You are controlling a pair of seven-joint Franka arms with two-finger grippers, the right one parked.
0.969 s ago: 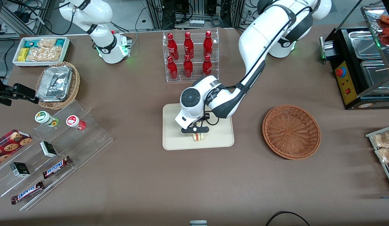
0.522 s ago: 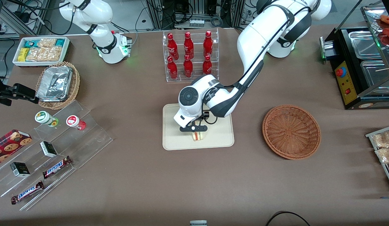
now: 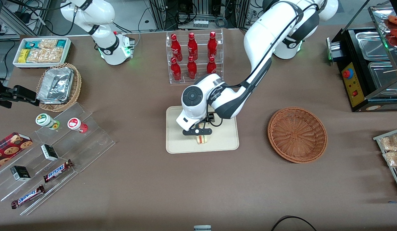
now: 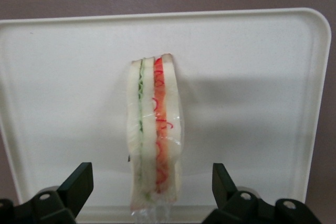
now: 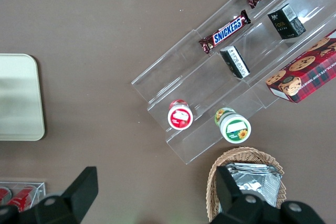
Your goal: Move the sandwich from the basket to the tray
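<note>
Lab mock shop: snack racks (image 3: 54, 150).

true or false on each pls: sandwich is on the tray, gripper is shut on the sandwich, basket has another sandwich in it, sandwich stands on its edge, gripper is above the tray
1. The sandwich is on the tray. True.
2. The gripper is shut on the sandwich. False: its fingers are spread wide, with clear gaps between them and the bread on both sides.
3. The basket holds another sandwich. False: nothing shows in it but bare wicker.
4. The sandwich stands on edge, its red and green filling layers facing up toward the wrist camera. True.
5. The gripper is above the tray, directly over the sandwich. True.
</note>
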